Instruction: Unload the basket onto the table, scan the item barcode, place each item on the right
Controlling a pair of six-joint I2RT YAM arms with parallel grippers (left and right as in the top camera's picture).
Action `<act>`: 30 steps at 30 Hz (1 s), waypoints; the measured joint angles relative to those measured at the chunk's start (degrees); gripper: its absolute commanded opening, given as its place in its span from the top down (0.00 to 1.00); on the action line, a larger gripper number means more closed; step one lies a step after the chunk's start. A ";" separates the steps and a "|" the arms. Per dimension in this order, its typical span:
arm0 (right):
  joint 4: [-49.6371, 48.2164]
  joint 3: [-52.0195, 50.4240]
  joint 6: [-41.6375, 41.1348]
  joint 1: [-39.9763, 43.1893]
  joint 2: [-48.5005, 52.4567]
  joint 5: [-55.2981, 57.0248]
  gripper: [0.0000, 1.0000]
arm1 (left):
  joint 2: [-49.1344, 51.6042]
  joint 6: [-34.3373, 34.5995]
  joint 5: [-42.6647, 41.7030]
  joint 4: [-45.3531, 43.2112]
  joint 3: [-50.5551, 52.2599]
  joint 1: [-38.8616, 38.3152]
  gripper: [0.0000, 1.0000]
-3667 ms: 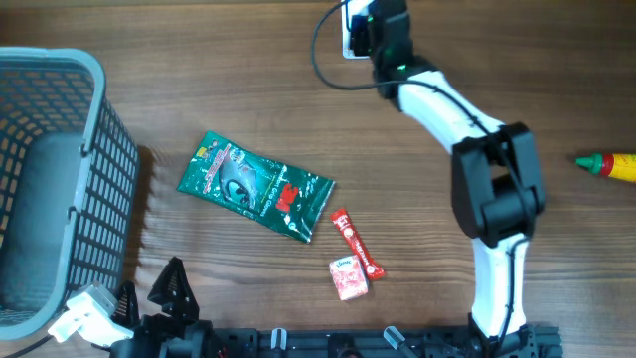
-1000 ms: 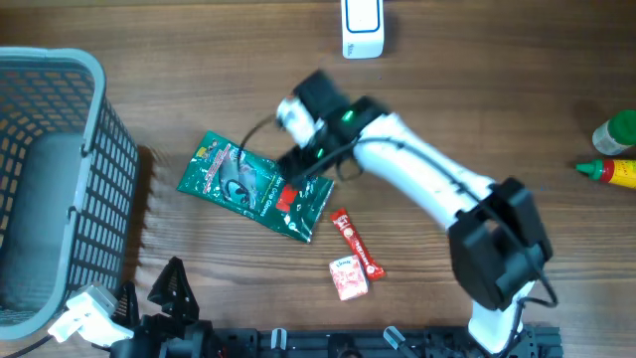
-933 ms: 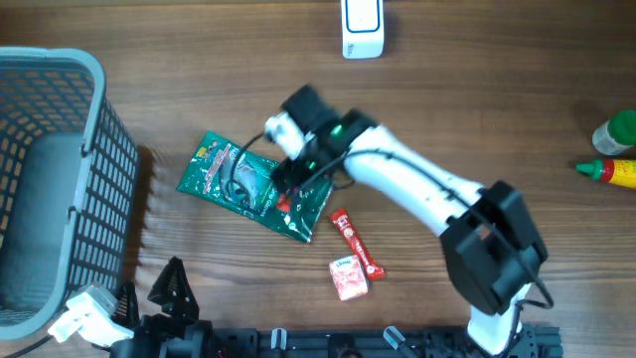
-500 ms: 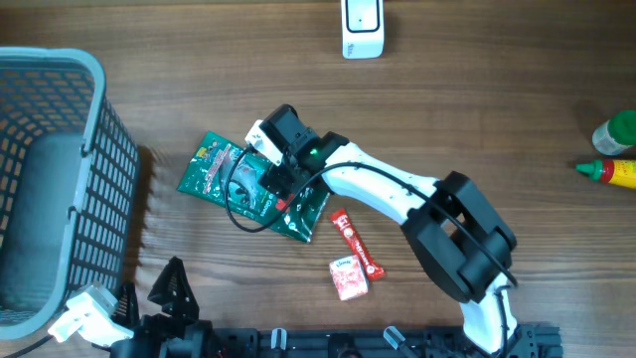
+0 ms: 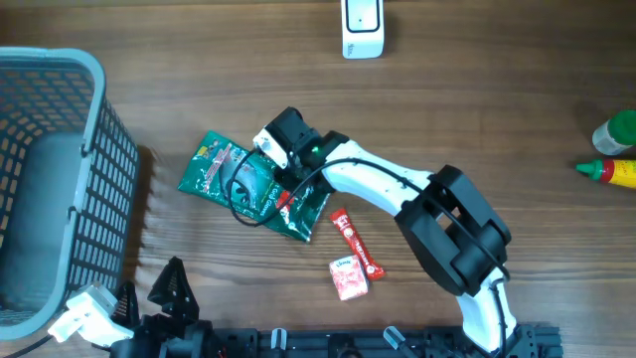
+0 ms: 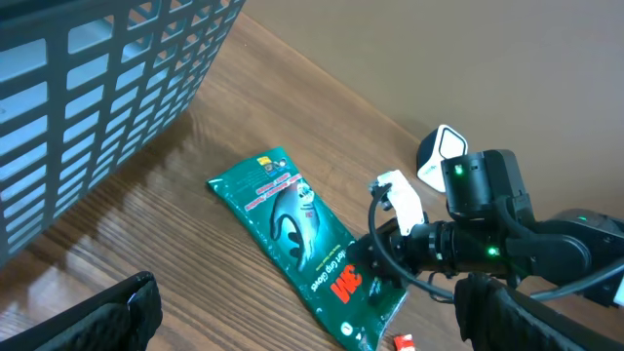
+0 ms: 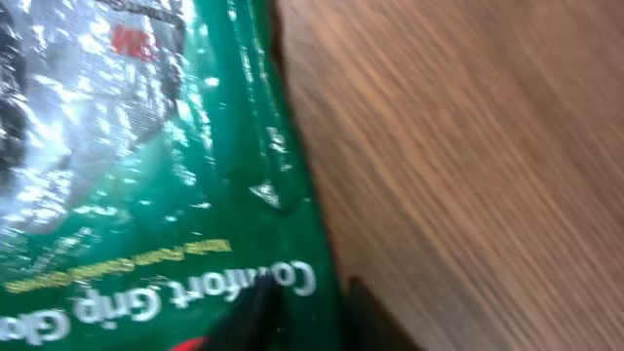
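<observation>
Overhead: right end effector (image 5: 281, 179) down on the green packet (image 5: 224, 174), mid-desk.
Nearest, the left end effector (image 6: 307, 286) sat at the desk's (image 5: 517, 89) near edge, fingers spread wide and holding nothing. Just beyond lay a small red-and-white box (image 5: 348, 278) and a red stick pack (image 5: 356, 244). Farther on, the packet lay flat, right of the grey basket (image 5: 89, 149). Whether the right fingers gripped it could not be told. The white scanner (image 5: 361, 25) stood at the far edge, well apart.

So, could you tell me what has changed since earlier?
The right gripper left the white scanner, swung front-left onto the green foil packet and seems to be closing at its edge. The packet, red stick sachet, small red box and grey basket stayed put.
</observation>
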State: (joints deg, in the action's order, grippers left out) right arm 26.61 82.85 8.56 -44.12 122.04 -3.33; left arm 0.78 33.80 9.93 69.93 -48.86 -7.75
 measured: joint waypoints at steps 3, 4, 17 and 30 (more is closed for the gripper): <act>2.73 0.07 -5.60 2.86 0.00 1.92 0.96 | 0.00 0.00 0.00 0.00 0.00 0.00 0.00; 4.13 0.17 -6.67 4.00 0.00 2.03 0.96 | 0.00 -0.02 0.00 0.00 0.00 0.00 0.00; 18.67 0.48 -9.40 20.09 -4.33 5.42 0.96 | 0.00 0.00 0.00 0.00 0.00 0.00 0.00; 34.51 0.31 -15.74 18.82 -14.23 8.55 0.95 | 0.00 0.00 0.00 0.00 0.00 0.00 0.00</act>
State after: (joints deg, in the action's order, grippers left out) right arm 61.12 83.15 -7.18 -25.30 107.81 5.21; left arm 0.78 33.80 9.93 69.93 -48.86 -7.75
